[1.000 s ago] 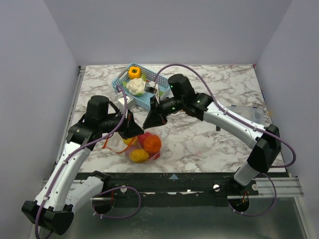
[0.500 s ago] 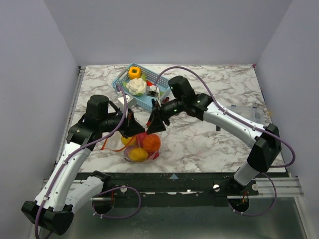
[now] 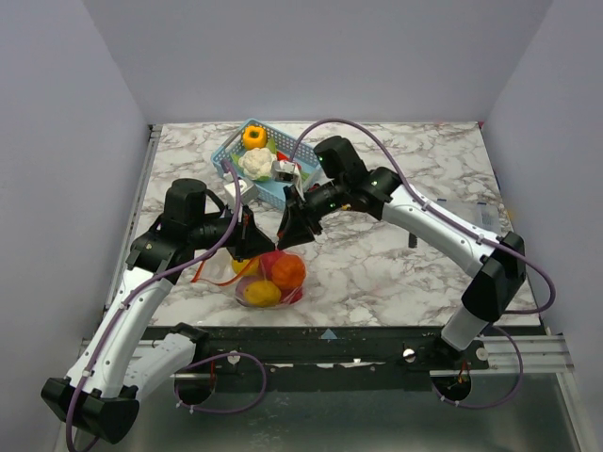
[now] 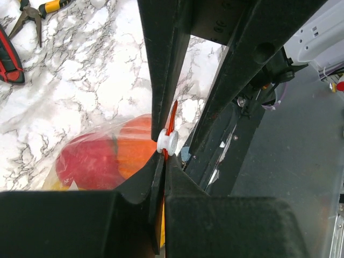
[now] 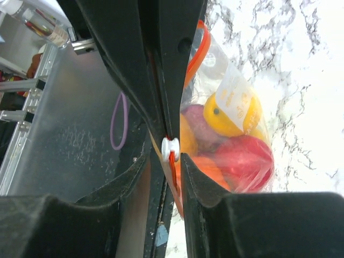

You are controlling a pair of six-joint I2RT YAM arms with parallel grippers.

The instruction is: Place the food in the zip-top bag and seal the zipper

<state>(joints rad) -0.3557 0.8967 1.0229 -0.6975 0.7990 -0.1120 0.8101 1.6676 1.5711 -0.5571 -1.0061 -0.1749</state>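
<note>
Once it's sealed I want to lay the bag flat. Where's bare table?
Bare table: right of the zip-top bag, between the right arm and near edge; also the far right corner. Crowded: around the blue basket, and where left gripper pinches the zipper and right gripper is open around it.

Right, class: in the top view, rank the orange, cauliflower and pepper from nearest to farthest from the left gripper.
1. Orange, beside the left gripper, near side.
2. Cauliflower, in the basket.
3. Pepper, at the basket's far end.
</note>
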